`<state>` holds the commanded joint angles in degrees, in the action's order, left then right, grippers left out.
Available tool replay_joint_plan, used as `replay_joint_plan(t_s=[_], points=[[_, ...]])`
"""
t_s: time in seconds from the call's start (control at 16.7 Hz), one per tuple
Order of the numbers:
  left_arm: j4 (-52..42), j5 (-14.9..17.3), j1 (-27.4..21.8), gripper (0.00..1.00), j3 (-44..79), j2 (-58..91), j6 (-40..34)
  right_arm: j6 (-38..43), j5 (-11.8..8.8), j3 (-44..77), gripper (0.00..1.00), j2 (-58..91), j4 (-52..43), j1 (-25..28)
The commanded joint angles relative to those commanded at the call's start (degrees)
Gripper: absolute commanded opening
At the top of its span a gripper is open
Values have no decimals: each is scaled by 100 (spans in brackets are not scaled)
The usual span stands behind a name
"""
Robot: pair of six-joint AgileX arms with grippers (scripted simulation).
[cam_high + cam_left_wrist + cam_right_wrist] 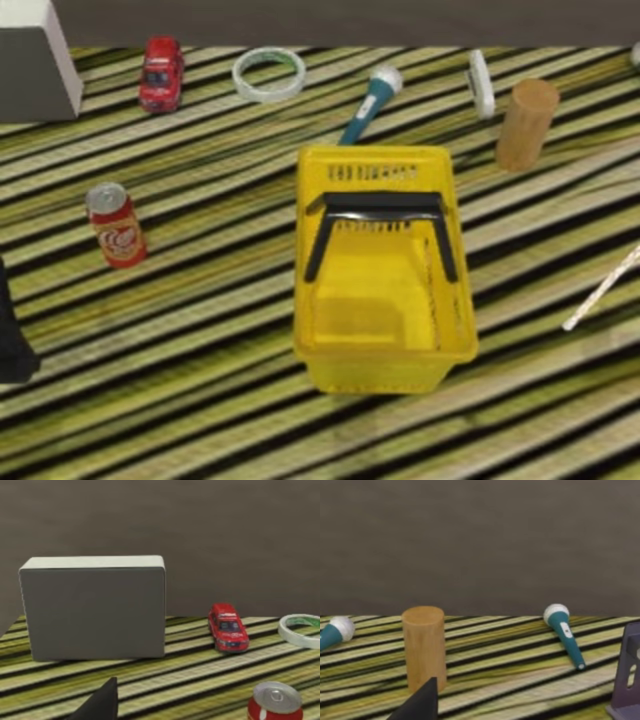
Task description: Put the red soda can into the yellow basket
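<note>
Striped tablecloth (200,400) is occupied by the red soda can (116,226), set upright, well left of the yellow basket (385,370); neither claw's state can be told.

Left arm (12,335) at left edge

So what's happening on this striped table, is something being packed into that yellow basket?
Not yet. The red soda can stands untouched on the table's left side, well apart from the yellow basket in the middle, which holds nothing so far. The left arm waits at the left edge nearest the can, and the right arm is out of the top view. Neither one is holding anything.
</note>
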<state>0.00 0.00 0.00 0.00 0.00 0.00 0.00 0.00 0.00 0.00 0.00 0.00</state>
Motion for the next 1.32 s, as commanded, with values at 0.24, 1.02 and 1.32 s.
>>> replay_joint_plan(t_s=[0.24, 1.02, 1.32], points=[[-132, 10, -28, 100, 166, 175, 78, 0, 0, 0, 100, 0, 0, 0], [-3514, 43, -474, 100, 5262, 6182, 2048, 0, 0, 0, 100, 0, 0, 0], [-5016, 57, -656, 100, 7718, 9176, 2915, 0, 0, 0, 100, 0, 0, 0]])
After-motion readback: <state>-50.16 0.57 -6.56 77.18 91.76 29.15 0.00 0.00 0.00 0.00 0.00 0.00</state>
